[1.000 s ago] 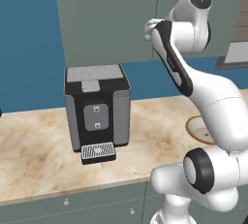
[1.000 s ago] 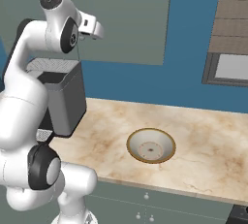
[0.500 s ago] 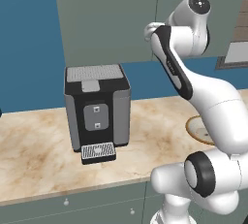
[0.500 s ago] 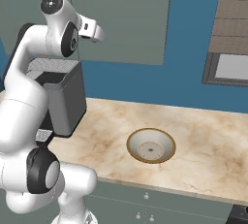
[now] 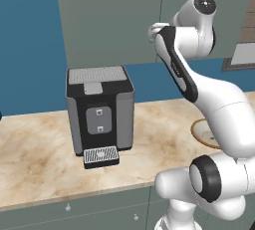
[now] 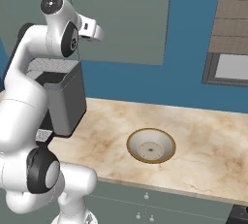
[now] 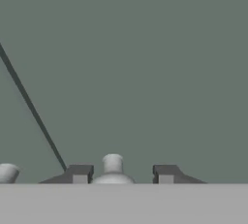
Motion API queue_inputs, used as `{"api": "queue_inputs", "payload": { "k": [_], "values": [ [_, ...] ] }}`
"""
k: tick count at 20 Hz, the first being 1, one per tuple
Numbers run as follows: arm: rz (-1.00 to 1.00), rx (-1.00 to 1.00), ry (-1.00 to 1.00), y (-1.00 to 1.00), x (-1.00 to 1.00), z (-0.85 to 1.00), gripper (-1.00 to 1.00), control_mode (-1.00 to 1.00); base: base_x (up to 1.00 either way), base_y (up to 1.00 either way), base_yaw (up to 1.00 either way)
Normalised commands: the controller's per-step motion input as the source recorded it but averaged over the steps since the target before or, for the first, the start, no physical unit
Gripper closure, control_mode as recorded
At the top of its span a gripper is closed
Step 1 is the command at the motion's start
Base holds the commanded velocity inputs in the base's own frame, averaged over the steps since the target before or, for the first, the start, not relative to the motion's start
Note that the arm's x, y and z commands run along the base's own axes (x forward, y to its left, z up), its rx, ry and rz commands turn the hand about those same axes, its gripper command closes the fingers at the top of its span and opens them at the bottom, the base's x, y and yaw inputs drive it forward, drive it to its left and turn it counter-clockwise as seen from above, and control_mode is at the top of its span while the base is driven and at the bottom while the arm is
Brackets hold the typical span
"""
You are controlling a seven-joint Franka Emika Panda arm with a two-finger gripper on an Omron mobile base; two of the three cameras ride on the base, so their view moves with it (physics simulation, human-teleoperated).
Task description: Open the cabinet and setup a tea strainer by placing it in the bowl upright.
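The cabinet (image 5: 114, 20) is not yet open: the gripper (image 7: 122, 172) has its fingers (image 7: 79, 172) spread around one knob (image 7: 112, 163), not visibly touching it, and the bowl (image 6: 150, 145) on the tabletop (image 6: 203, 140) sits empty.

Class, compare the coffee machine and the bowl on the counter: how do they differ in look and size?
The coffee machine is a tall black and grey box; the bowl is shallow, round and tan. The coffee machine is far bigger than the bowl. It has a grille tray at its foot; the bowl is open and empty. Both stand upright on the marble counter.
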Motion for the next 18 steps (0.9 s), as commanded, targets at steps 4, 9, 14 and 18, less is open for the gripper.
{"api": "queue_inputs", "payload": {
  "k": [4,9,14,18],
  "values": [
    [0.00,0.00,-0.03,0.00,0.00,0.14,1.00,-1.00,0.00,0.00,0.00],
    [0.00,0.00,-0.10,-0.12,-0.50,0.13,1.00,-1.00,0.00,0.00,0.00],
    [0.00,0.00,-0.22,-0.29,-0.97,0.25,1.00,-1.00,0.00,0.00,0.00],
    [0.00,0.03,-0.21,-0.41,-1.00,0.42,1.00,-1.00,0.00,0.00,0.00]
  ]
}}
